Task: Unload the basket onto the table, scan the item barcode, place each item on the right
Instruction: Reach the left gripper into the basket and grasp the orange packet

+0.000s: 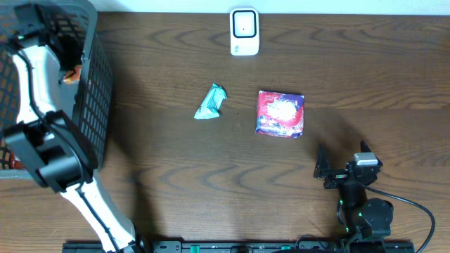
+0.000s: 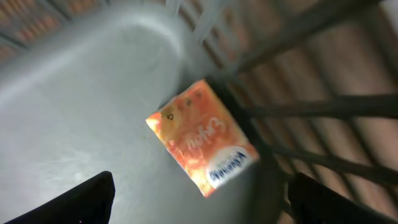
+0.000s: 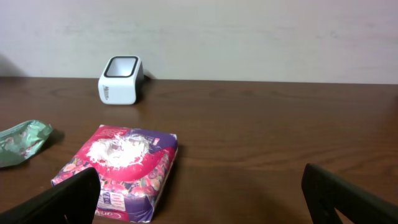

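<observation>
Your left claw (image 2: 205, 194) gapes empty over the flat orange packet (image 2: 202, 137), seemingly binned in the black mesh basket (image 1: 98, 84); right claw (image 3: 208, 199) idles open.

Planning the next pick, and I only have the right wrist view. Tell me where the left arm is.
Observer: The left gripper is down inside the black basket at the table's left end, jaws open.
Operator: Report what is under it.
Observer: An orange packet lies on the basket's grey floor beside the mesh wall, not held.
Operator: Place my right gripper from above.
Observer: The right gripper is open near the front edge, to the right of the purple pack, touching nothing.
</observation>
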{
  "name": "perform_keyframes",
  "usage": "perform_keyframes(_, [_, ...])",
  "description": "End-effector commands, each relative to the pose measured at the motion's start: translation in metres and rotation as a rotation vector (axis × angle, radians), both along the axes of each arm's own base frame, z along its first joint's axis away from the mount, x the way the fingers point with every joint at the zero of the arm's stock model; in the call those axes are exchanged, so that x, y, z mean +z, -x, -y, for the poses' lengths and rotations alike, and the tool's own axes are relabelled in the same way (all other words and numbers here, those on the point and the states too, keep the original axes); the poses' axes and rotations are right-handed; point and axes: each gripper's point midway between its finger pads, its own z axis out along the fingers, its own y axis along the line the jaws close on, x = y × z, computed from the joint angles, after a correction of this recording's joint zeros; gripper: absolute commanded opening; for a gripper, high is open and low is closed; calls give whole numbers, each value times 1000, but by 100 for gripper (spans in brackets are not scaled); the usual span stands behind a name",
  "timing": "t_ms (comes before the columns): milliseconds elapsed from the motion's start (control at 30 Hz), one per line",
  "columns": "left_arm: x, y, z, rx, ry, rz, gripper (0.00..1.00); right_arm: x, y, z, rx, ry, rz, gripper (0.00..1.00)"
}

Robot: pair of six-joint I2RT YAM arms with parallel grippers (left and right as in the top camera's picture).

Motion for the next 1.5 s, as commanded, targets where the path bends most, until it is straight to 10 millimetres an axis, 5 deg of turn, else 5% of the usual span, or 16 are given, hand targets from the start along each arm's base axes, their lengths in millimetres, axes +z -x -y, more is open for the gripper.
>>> perform_keyframes(0, [-29,3,-2,81,49,-36,89,-1,0,2,-12,-14,-2,99])
perform_keyframes(400, [-71,0,2,99,100,-73,86,-1,0,2,-12,-14,-2,99])
perform_keyframes(633, [-80,2,1,85,96,-94,60,-1,0,2,-12,-14,-2,99])
perform_keyframes(867, [-96,6,3,-16,72,-149,57,-1,0,2,-12,-14,-2,99])
perform_keyframes(933, [-104,9,4,-59,65,-180,45,-1,0,2,-12,-14,-2,99])
perform_keyframes(1033, [-108,15,5,-96,63,-212,9,-1,0,2,-12,-14,-3,99])
perform_keyframes(1133, [-107,21,3,-90,71,-229,7,-1,0,2,-12,-14,-2,99])
perform_keyframes(1300, [-77,33,-12,-54,67,-209,7,-1,0,2,-12,-14,-2,99])
perform_keyframes(1467, [14,39,-34,-6,-7,-50,7,-1,0,2,-12,-14,-2,99])
